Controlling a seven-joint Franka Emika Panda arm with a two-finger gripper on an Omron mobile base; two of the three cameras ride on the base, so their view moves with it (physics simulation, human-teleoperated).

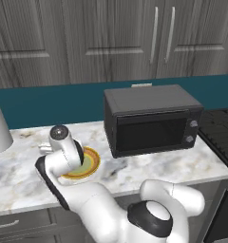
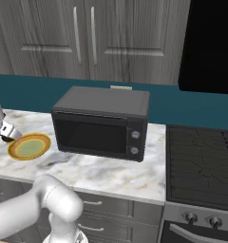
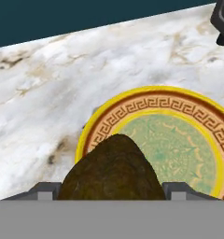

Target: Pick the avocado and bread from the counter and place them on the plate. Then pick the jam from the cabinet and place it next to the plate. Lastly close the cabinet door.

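Gripping 1 avocado point(image 3: 111, 169) in pincer point(image 3: 113, 189) | over 1 plate point(image 3: 212, 126) | 1 counter point(image 3: 44, 93)

Teal backsplash point(image 1: 49, 102), black microwave point(image 1: 151, 121) (stove point(image 2: 201, 159) beside it).

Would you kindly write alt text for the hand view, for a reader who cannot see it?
A dark olive-brown avocado sits between the gripper fingertips, held over the near rim of a yellow-rimmed plate with a pale green centre. The plate rests on a white-grey marble counter.

A black microwave point(image 1: 151, 118) sits beside a black stove top point(image 2: 201, 163).
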